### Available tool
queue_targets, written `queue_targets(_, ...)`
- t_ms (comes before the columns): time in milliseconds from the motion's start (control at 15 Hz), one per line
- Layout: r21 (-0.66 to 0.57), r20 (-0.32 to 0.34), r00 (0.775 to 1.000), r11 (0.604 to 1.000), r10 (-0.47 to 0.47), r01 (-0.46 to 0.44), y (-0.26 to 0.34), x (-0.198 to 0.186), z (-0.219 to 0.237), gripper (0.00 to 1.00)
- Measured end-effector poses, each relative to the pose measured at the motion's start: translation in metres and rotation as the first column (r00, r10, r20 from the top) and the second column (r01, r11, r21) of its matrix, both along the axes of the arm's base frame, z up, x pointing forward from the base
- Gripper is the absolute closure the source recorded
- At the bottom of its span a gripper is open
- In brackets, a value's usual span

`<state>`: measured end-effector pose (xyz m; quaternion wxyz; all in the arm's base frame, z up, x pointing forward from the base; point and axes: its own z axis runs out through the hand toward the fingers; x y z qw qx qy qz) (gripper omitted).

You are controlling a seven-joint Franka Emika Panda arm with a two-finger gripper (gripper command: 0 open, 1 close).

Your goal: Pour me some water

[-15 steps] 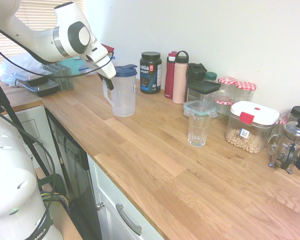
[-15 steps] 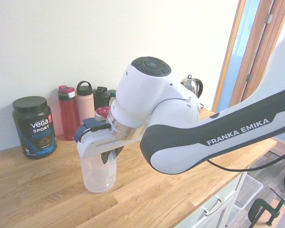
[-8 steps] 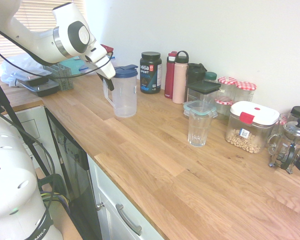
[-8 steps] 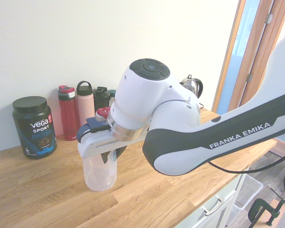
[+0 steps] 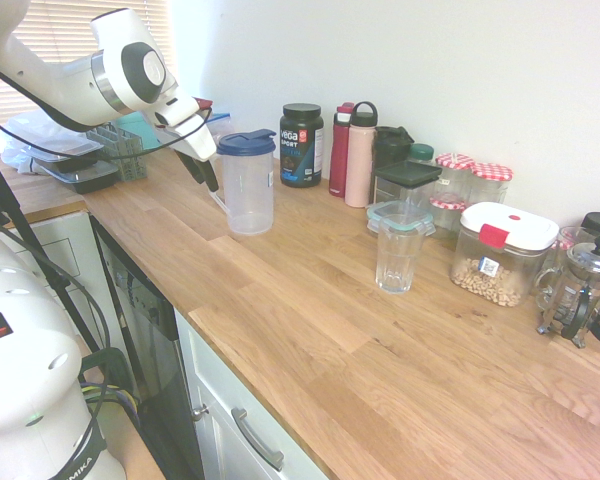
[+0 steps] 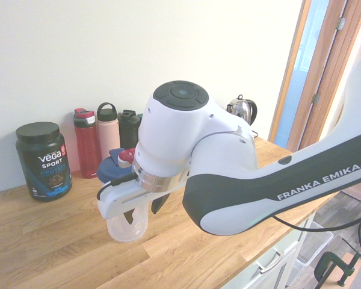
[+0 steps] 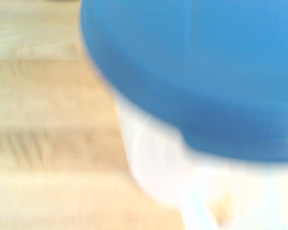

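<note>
A clear plastic pitcher (image 5: 248, 190) with a blue lid (image 5: 246, 143) stands upright on the wooden counter (image 5: 310, 320), its handle toward the arm. My gripper (image 5: 204, 170) hangs just left of that handle, open, holding nothing. In the second exterior view its two dark fingers (image 6: 130, 217) are spread in front of the pitcher (image 6: 125, 229). An empty clear glass (image 5: 397, 258) stands to the right of the pitcher. The wrist view is blurred and shows the blue lid (image 7: 192, 72) over the pale body (image 7: 158, 163).
Along the wall stand a black Vega tub (image 5: 301, 145), a red bottle (image 5: 340, 150), a pink bottle (image 5: 360, 155), jars (image 5: 492, 185), a clear box of nuts (image 5: 500, 255) and a French press (image 5: 580, 285). A dish rack (image 5: 120, 145) sits at the far left. A kettle (image 6: 240, 108) stands behind the arm.
The fingers, shut at the pitcher's handle a second ago, have spread open. The gripper has drawn back from the pitcher, which stays standing on the counter.
</note>
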<state>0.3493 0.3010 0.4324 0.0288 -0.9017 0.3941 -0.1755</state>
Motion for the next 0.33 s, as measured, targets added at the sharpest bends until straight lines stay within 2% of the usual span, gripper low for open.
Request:
queue_targets(133, -0.042, -0.136, 0.991, 0.999, 0.009, -0.015, -0.018, -0.007, 0.005, 0.0)
queue_targets(333, -0.051, -0.239, 0.97, 0.997, 0.045, -0.059, -0.079, -0.016, 0.016, 0.0)
